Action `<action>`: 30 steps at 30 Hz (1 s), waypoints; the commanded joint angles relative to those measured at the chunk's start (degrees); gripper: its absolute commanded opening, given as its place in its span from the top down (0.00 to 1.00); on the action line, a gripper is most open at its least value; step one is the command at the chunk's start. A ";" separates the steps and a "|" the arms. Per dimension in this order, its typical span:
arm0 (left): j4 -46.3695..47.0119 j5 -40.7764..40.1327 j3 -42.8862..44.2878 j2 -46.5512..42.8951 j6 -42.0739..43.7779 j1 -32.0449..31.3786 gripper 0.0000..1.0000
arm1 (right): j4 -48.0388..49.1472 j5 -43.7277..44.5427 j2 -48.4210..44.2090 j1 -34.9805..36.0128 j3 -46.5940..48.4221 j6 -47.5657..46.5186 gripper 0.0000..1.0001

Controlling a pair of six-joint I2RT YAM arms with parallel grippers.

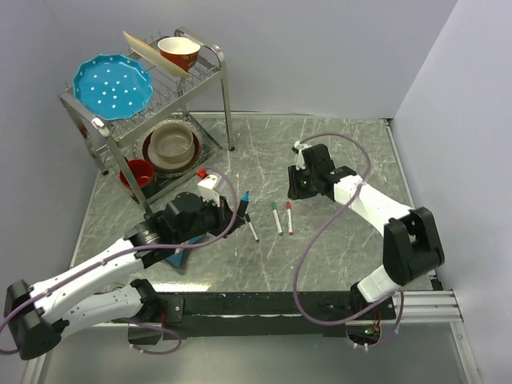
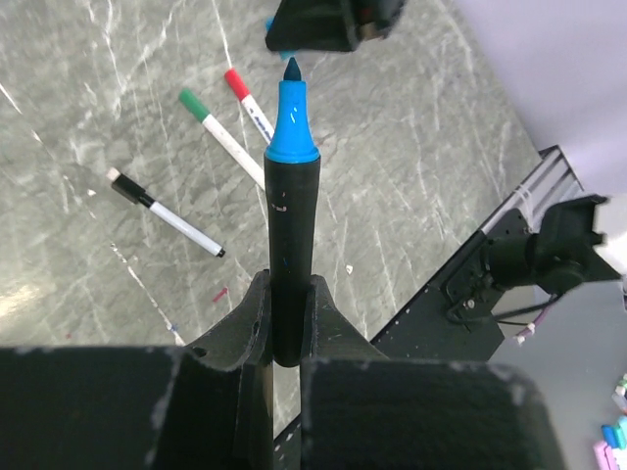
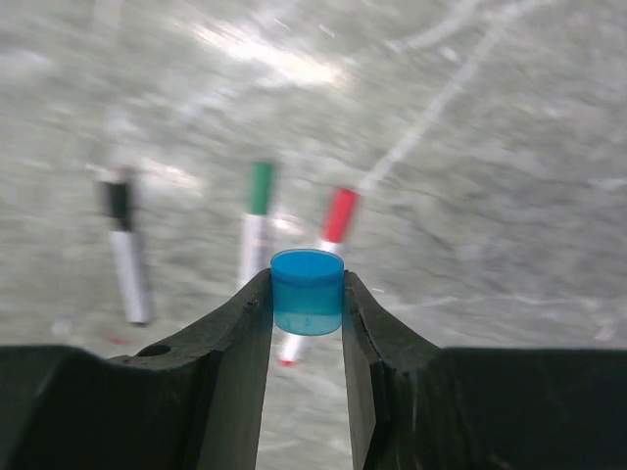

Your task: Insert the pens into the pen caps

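Grey-green marbled tabletop (image 1: 264,152), white-veined, three pens (image 1: 277,218) lying; pale walls (image 1: 320,56); wire rack (image 1: 226,104) back-left.

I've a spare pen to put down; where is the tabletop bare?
Bare: far strip between metal dish rack and right gripper; near strip between three slim white pens and black base rail. Crowded: left side, by the left gripper.

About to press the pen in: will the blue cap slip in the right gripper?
It may: the cap looks smooth, round and glossy, pinched only on two sides by the right gripper, so it could twist or slide. It seems thin-walled and light.
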 commanded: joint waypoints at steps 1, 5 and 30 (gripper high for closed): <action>7.73 -0.54 -0.92 4.45 -3.04 0.16 0.99 | 7.39 -1.85 -8.25 3.29 -3.28 9.82 1.00; 11.61 0.26 -1.72 8.57 -5.49 0.25 0.99 | 14.25 -3.17 -15.02 5.76 -6.62 15.89 1.00; 19.26 3.25 -4.62 8.33 -6.29 0.16 0.99 | 25.77 7.55 -24.35 16.92 -9.62 36.64 1.00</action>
